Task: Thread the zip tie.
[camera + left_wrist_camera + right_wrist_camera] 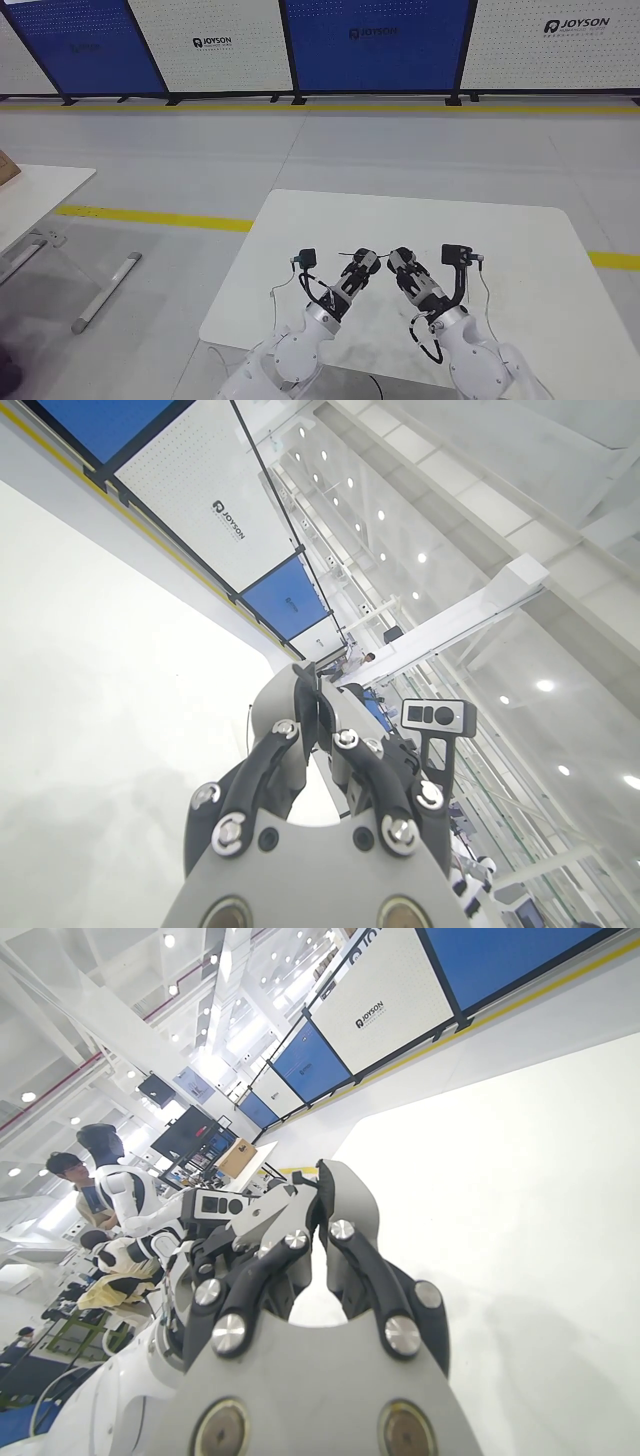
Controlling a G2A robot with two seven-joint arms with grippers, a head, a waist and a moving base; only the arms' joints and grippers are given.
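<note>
Our left gripper [311,674] pinches the zip tie [318,706], its strap running lengthwise through the grip, while just beside it our right gripper [318,1180], tips facing, clamps what we judge to be the tie's black end above the table [520,250].

Black plastic zip tie [299,1177], matt table [500,240]

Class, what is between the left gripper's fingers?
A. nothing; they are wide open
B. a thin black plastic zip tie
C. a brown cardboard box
B: the left gripper is shut on the thin black plastic zip tie, its strip pinched between the dark pads above the white table.
</note>
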